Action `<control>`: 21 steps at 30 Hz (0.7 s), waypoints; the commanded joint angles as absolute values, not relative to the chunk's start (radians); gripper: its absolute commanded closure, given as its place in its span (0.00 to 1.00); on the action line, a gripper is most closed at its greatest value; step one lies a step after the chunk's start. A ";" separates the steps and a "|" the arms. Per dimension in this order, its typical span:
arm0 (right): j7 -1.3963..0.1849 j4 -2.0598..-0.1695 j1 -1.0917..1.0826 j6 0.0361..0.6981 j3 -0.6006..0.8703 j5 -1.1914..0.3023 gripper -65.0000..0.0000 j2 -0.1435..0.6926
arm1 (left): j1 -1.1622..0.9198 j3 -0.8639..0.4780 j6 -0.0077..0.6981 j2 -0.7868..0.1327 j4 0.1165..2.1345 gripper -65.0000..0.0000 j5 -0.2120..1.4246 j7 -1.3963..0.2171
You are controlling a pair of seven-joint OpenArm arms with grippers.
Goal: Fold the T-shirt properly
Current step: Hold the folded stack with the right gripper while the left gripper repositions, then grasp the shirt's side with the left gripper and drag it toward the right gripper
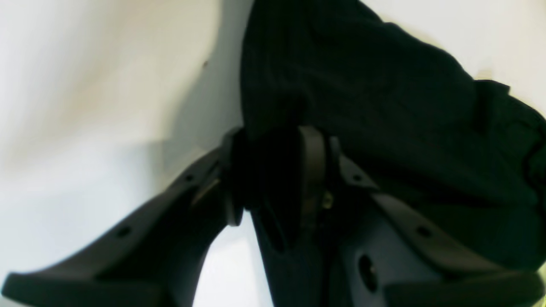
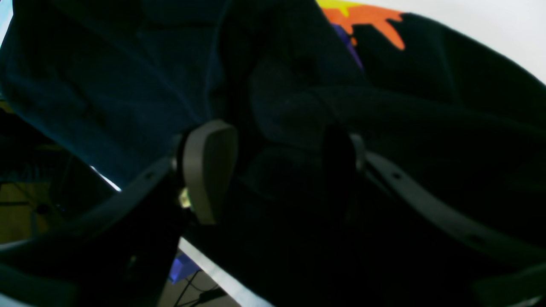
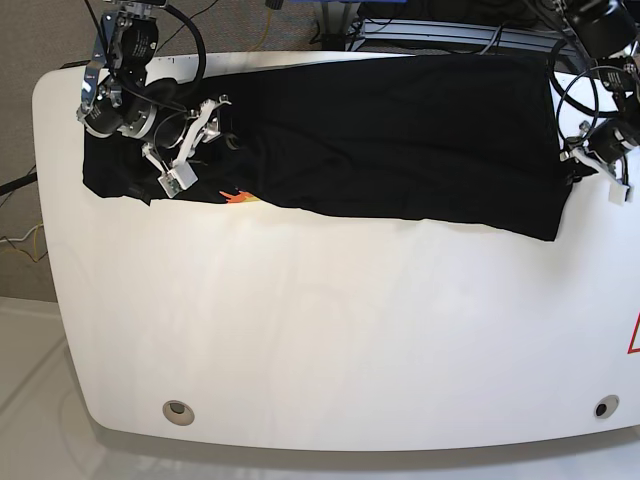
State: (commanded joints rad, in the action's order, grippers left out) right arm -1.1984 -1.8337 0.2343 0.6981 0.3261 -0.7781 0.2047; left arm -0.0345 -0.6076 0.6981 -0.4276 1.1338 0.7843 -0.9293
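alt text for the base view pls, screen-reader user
A black T-shirt lies folded into a long band across the far side of a white table, a bit of orange print showing at its near edge. The right hand is open over the cloth at the image's left end, and the left hand is at the right end.

You see the T-shirt (image 3: 400, 130) stretched in a long band across the far part of the counter (image 3: 330, 330), reaching from its left end to its right end in the base view. The near part of the counter lies in front of it. Your right hand (image 3: 195, 125) sits on the shirt's left end, your left hand (image 3: 578, 160) at its right edge, well apart. The print (image 3: 238, 197) peeks out at the shirt's near edge, just beside your right hand.
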 joint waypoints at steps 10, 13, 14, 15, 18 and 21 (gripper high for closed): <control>-1.200 -1.835 0.230 0.698 0.326 -0.779 0.47 0.207 | -0.037 -0.599 0.698 -0.427 1.142 0.82 0.802 -0.908; -1.203 -1.835 0.227 0.698 0.330 -0.780 0.46 0.208 | -0.050 -0.606 0.698 -0.426 1.148 0.97 0.812 -0.890; -1.205 -1.836 0.225 0.698 0.331 -0.781 0.47 0.208 | -0.052 -0.607 0.698 -0.426 1.148 1.00 0.812 -0.888; -1.207 -1.836 0.223 0.698 0.332 -0.782 0.47 0.208 | -0.053 -0.609 0.698 -0.426 1.149 1.00 0.812 -0.885; -1.226 -1.832 0.179 0.698 0.399 -0.783 0.47 0.206 | -0.074 -0.613 0.698 -0.426 1.158 1.00 0.808 -0.852; -1.233 -1.831 0.162 0.698 0.446 -0.784 0.47 0.204 | -0.092 -0.615 0.698 -0.427 1.180 1.00 0.811 -0.841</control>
State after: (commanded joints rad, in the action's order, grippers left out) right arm -1.2328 -1.8305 0.1620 0.6981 0.4460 -0.7843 0.2042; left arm -0.0922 -0.6148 0.6981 -0.4273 1.1798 0.8114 -0.8414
